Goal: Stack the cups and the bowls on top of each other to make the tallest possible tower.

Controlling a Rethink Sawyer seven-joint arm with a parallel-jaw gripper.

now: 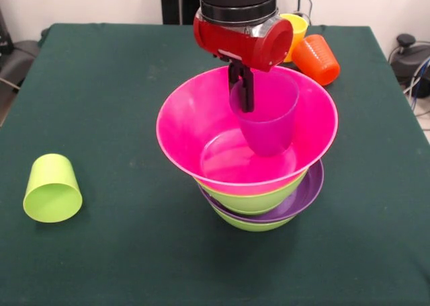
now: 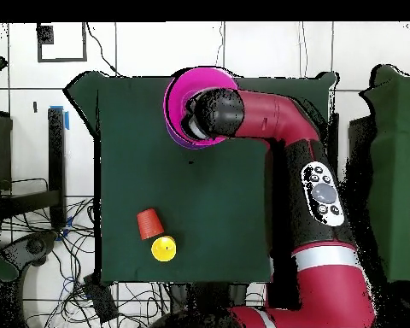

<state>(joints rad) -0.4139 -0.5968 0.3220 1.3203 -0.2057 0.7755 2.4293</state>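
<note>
Arm: your red and black arm runs up the right of the overhead view, then bends left across the table.
Wrist: your red wrist housing sits directly above the gripper, its round cap facing right in the front view.
Gripper: your gripper points straight down; its black fingers are clamped on the rim of the purple cup.
</note>
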